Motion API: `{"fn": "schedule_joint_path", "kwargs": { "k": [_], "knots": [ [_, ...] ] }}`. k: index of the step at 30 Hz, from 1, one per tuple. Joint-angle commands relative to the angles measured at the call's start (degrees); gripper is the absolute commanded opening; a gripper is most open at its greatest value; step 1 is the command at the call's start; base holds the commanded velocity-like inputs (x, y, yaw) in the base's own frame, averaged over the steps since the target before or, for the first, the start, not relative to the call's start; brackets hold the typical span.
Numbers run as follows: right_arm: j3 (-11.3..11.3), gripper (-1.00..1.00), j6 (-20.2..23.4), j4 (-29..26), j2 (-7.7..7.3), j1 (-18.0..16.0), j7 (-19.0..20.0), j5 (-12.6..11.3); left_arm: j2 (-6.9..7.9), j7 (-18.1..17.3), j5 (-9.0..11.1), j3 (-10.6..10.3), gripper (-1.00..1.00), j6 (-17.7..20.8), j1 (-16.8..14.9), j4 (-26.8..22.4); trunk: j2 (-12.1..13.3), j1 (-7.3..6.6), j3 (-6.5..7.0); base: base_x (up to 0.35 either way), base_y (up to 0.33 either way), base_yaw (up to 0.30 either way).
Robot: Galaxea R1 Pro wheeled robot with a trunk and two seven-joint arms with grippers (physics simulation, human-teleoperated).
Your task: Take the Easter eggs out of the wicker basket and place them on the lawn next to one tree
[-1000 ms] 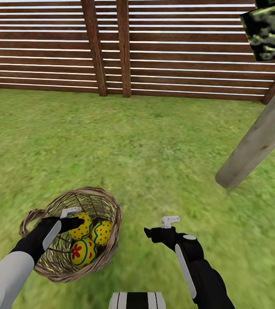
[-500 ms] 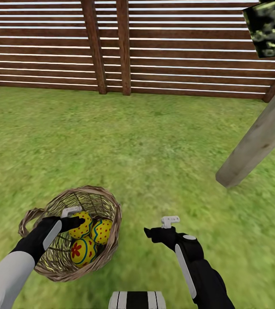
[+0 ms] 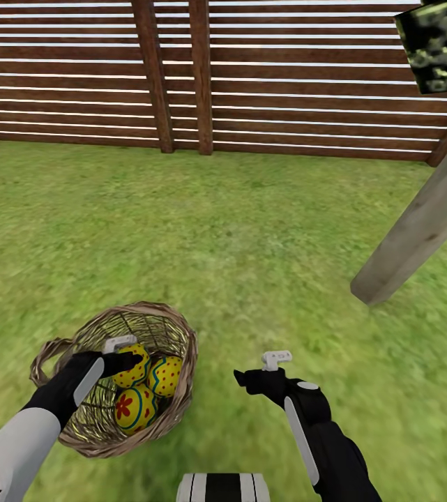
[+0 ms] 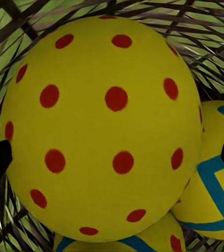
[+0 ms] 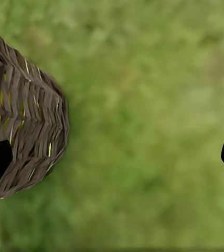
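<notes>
So far none of the 3 eggs has left the deep round wicker basket of open brown woven twigs [image 3: 174, 335], which sits on the mottled green lawn [image 3: 251, 244] near the robot's left side. All 3 glossy yellow eggs lie packed together inside it: the red-dotted egg [image 4: 104, 126], the egg with blue zigzags [image 3: 165, 376] and the egg with a red flower [image 3: 134, 409].

The left gripper [image 3: 127, 354] reaches into the basket with its 2 black fingertips spread on either side of the red-dotted egg; in the left wrist view they stand just at the egg's flanks, so the jaws look parted and not yet closed on it. The right gripper [image 3: 261, 369] hovers over bare grass beside the basket with its fingers wide apart, holding nothing.

By my judgement the first pick is about to begin, and all 3 placements remain.

The eggs are smooth, hard-looking and rounded, likely slippery between narrow fingers. The basket wall is rough and full of gaps. The tree [image 3: 418, 230], a thick pale grey-brown trunk, stands well apart to the right, before the brown slatted wooden fence [image 3: 286, 77].
</notes>
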Motion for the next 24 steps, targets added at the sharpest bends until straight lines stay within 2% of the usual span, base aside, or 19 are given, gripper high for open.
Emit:
{"fn": "schedule_joint_path", "kwargs": {
  "k": [1, 7, 24],
  "knots": [
    [0.1, 1.0, 0.3, -0.1, 0.02, 0.0, 0.1, -0.1, 0.05, -0.1, 0.0, -0.2, 1.0, 0.2, 0.0, -0.1, 0.0, -0.01, -0.04, 0.0, 0.0, 0.0],
    [1.1, 1.0, 0.3, -0.1, 0.02, 0.0, 0.0, -0.1, 0.02, 0.0, 0.0, -0.2, 1.0, 0.0, 0.0, 0.3, 0.0, -0.01, -0.04, 0.0, 0.0, 0.0],
    [1.2, 1.0, 0.3, -0.1, 0.02, 0.0, 0.0, -0.1, 0.01, 0.5, -0.2, -0.1, 1.0, -0.1, 0.0, 0.6, 0.0, 0.04, -0.49, 0.0, 0.0, 0.0]
  ]
}}
